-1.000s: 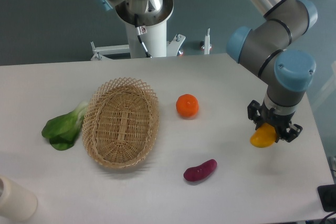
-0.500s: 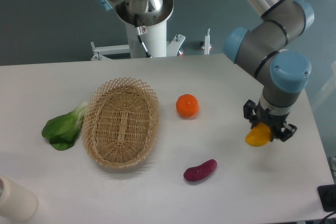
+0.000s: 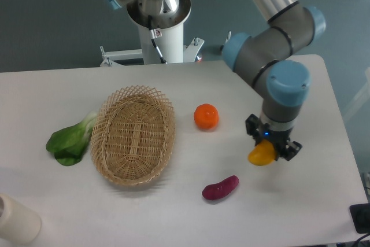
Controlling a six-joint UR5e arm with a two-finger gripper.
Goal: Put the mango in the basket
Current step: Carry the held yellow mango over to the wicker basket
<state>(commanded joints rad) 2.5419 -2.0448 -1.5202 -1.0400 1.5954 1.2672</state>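
The mango [image 3: 261, 154] is yellow-orange and hangs in my gripper [image 3: 270, 146], which is shut on it and holds it above the table at the right of centre. Only its lower end shows below the black fingers. The basket [image 3: 133, 135] is an oval tan wicker one lying on the table at the left of centre, empty. My gripper is well to the right of the basket, with the round orange between them.
A round orange [image 3: 206, 116] sits right of the basket. A purple sweet potato [image 3: 220, 188] lies near the front, below-left of my gripper. A green leafy vegetable [image 3: 70, 140] lies left of the basket. A white cylinder [image 3: 16, 219] stands at the front left corner.
My arm has carried the mango leftward across the table, from near the right edge toward the centre. The other objects have not moved.
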